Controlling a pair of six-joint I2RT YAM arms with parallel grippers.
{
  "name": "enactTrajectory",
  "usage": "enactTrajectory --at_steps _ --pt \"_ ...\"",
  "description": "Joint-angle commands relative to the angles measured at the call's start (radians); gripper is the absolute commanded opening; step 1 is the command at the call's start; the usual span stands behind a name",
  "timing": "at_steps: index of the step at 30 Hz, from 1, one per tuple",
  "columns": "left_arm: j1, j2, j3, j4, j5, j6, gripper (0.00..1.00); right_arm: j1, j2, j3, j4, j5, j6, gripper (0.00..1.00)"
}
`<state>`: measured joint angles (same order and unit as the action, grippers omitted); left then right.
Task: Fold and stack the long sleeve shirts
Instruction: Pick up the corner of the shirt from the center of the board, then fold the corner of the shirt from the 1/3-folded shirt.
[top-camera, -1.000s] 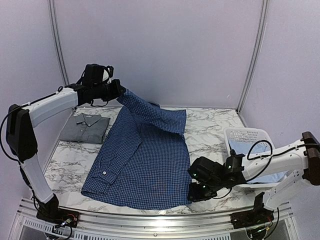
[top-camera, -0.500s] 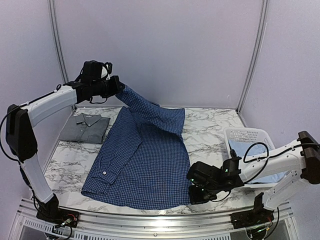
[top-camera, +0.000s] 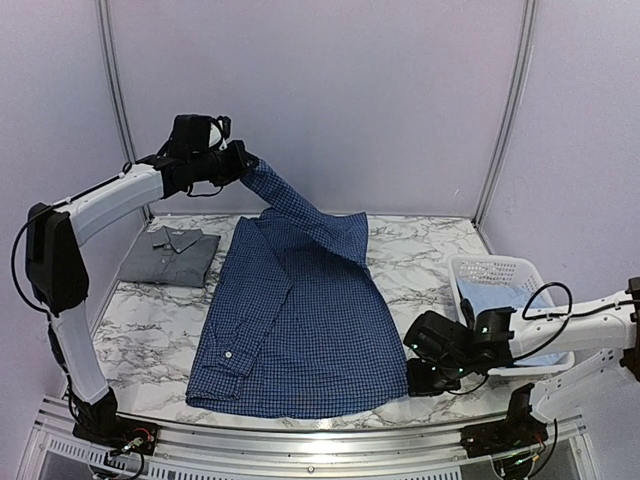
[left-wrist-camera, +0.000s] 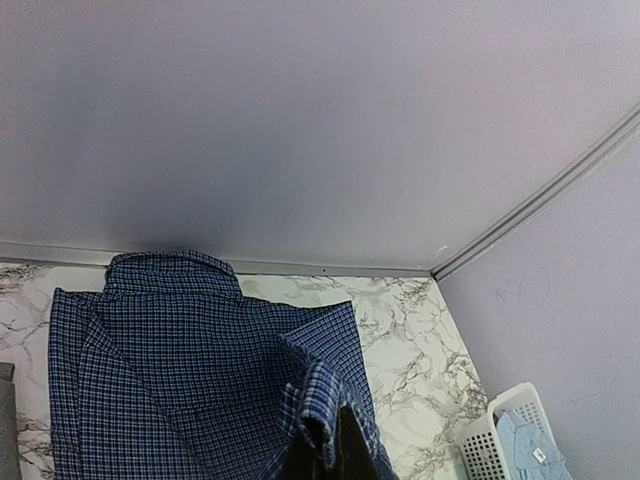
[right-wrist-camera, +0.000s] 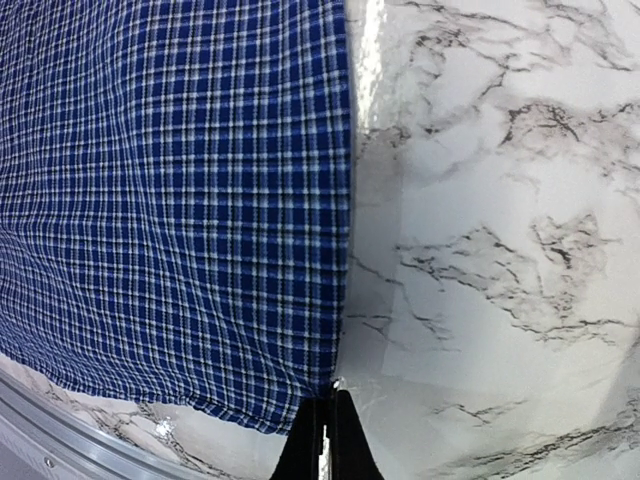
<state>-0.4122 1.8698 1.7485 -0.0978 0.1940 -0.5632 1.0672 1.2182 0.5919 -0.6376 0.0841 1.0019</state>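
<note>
Lying in the white basket (top-camera: 497, 266), one light blue shirt (top-camera: 488, 298)

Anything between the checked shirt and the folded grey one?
Nothing visible: only bare table separates the checked shirt from the grey shirt at far left. The left hand pinches the checked shirt's raised sleeve, the right hand its near hem corner.

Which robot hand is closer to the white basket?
Right. The right gripper sits low, just beside the white basket. The left gripper is raised at the far left, pinching the dark blue shirt.
</note>
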Motion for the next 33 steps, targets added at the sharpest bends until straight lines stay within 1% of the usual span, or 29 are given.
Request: enactTrajectory --at_steps 1,9,15,24,33 --pt "0.004 0.004 0.05 0.033 -0.002 -0.005 0.0 -0.006 -0.014 0.039 -0.054 0.022 -0.027 0.0" --pt "0.021 -0.023 0.056 -0.008 -0.04 0.028 0.0 0.063 0.096 0.201 -0.037 -0.018 -0.114 0.0" --pt "0.053 -0.063 0.023 -0.013 -0.047 0.039 0.0 0.114 0.24 0.331 -0.003 -0.136 -0.207 0.0" --pt "0.134 -0.134 -0.065 -0.014 -0.056 0.047 0.0 0.123 0.391 0.486 0.044 -0.241 -0.338 0.0" --pt "0.219 -0.135 -0.103 -0.032 -0.042 0.072 0.0 0.124 0.569 0.648 0.092 -0.337 -0.436 0.0"
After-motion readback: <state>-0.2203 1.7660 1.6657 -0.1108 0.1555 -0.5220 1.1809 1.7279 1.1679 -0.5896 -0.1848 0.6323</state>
